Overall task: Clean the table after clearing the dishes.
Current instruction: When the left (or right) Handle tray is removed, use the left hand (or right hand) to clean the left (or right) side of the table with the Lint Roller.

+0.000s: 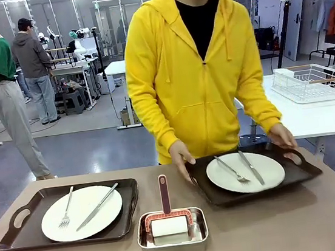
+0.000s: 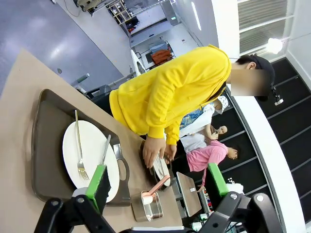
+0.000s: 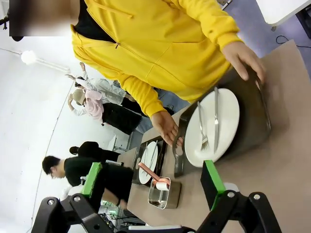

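Observation:
Two dishes sit on the beige table [image 1: 290, 227]. The left white plate [image 1: 81, 212] carries a fork and knife and rests on a dark tray [image 1: 21, 226]. The right plate [image 1: 245, 172] with its cutlery lies on a second tray [image 1: 299, 173], whose two handles a person in a yellow hoodie grips with both hands [image 1: 182, 157]. My left gripper [image 2: 158, 187] hangs open above the table, looking at the left plate [image 2: 90, 158]. My right gripper [image 3: 152, 182] is open too, held high short of the right plate [image 3: 214, 126]. Neither holds anything.
A small steel pan [image 1: 172, 232] holding a red-handled white pad stands between the trays near the front edge. A white side table with a wire rack [image 1: 312, 83] is at the back right. Other people stand far behind on the left.

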Robot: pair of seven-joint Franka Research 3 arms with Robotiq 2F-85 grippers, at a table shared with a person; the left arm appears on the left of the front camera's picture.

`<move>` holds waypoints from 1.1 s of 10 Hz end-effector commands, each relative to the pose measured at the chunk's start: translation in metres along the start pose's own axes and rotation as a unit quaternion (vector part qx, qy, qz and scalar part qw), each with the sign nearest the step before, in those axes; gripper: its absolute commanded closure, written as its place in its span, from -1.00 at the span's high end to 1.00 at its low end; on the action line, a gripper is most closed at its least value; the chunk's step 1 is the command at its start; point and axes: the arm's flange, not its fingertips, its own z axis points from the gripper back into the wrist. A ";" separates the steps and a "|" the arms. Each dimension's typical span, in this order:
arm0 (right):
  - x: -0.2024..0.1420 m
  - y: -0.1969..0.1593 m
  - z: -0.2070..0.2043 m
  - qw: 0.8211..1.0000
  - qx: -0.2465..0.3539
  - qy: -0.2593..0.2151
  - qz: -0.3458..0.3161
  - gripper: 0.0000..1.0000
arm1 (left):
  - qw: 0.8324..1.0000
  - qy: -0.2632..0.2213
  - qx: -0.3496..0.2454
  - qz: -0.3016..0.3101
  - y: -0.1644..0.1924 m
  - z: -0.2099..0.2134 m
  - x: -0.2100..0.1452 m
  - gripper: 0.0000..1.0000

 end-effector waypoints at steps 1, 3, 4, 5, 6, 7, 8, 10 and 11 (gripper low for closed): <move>0.001 0.002 0.003 1.000 0.005 -0.002 0.002 1.00 | 1.000 -0.005 -0.008 -0.005 -0.004 0.003 0.001 1.00; 0.001 0.002 0.003 1.000 0.005 -0.002 0.002 1.00 | 1.000 -0.005 -0.008 -0.005 -0.004 0.003 0.001 1.00; 0.001 0.002 0.003 1.000 0.005 -0.002 0.002 1.00 | 1.000 -0.005 -0.008 -0.005 -0.004 0.003 0.001 1.00; 0.001 0.002 0.003 1.000 0.005 -0.002 0.002 1.00 | 1.000 -0.005 -0.008 -0.005 -0.004 0.003 0.001 1.00; 0.001 0.002 0.003 1.000 0.005 -0.002 0.002 1.00 | 1.000 -0.005 -0.008 -0.005 -0.004 0.003 0.001 1.00; 0.001 0.002 0.003 1.000 0.005 -0.002 0.002 1.00 | 1.000 -0.005 -0.008 -0.005 -0.004 0.003 0.001 1.00; 0.000 0.000 0.000 1.000 0.000 0.000 0.000 1.00 | 1.000 -0.005 -0.008 -0.005 -0.004 0.003 0.001 1.00; 0.016 0.026 -0.043 0.997 -0.036 0.057 0.037 1.00 | 1.000 -0.005 -0.008 -0.005 -0.004 0.003 0.001 1.00; 0.022 0.041 -0.076 0.993 -0.041 0.093 0.059 1.00 | 1.000 -0.005 -0.008 -0.005 -0.004 0.003 0.001 1.00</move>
